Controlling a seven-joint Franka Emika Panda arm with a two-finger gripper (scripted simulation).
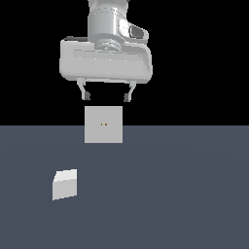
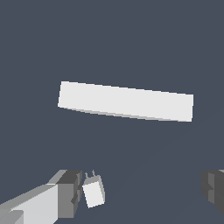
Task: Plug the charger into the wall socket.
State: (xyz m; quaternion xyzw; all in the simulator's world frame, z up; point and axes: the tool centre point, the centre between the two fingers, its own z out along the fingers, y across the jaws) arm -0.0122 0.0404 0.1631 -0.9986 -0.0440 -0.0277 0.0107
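The gripper (image 1: 107,97) hangs high above the floor (image 1: 185,194), its jaws spread wide and empty; the charger (image 1: 64,184) lies on the floor toward the exterior view's left, well apart from the fingers; the wall socket (image 1: 103,124) stands upright farther back, below the gripper; in the wrist view the charger (image 2: 93,191) shows two small prongs.

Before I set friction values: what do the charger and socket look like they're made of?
Charger: looks like matte white plastic; flat shading, no gloss, though a render leaves that open. Socket: the same plain pale matte plate, two orange-brown dots at its centre.
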